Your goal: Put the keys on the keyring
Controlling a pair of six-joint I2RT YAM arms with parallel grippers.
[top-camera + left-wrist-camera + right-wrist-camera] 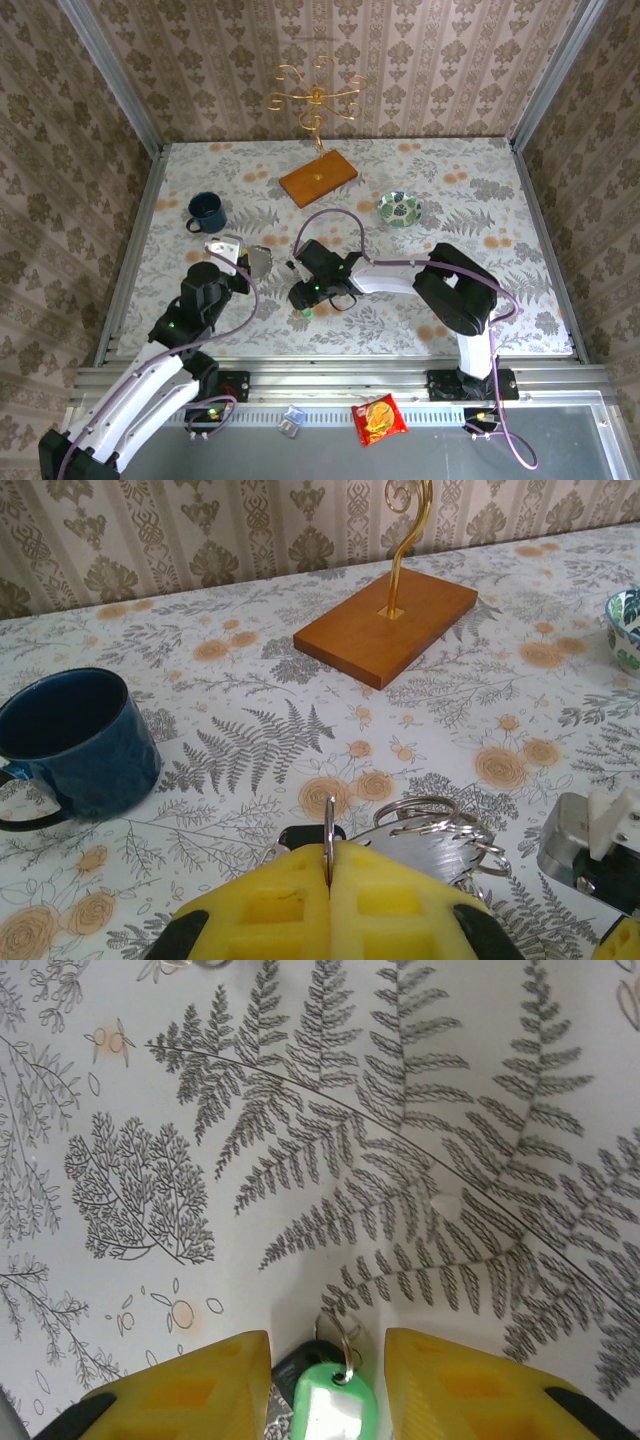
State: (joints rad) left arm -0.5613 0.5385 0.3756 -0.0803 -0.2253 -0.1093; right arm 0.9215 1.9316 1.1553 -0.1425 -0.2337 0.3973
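Plainly, the left gripper [329, 865] has its fingers pressed together on the keyring [329, 820], which stands edge-on with its lower part hidden between them. Just beyond lie silver loops [440, 825], too tangled to count. The right gripper [325, 1338] is spread. Two keys sit between its fingers: the green key [332, 1405], cut off by the frame, and the black key [298, 1365], mostly hidden behind it. Farther from the left fingers are one mug [80, 740] and one stand [385, 625].

Damask wallpaper [420, 70], fern-print tablecloth [480, 200]
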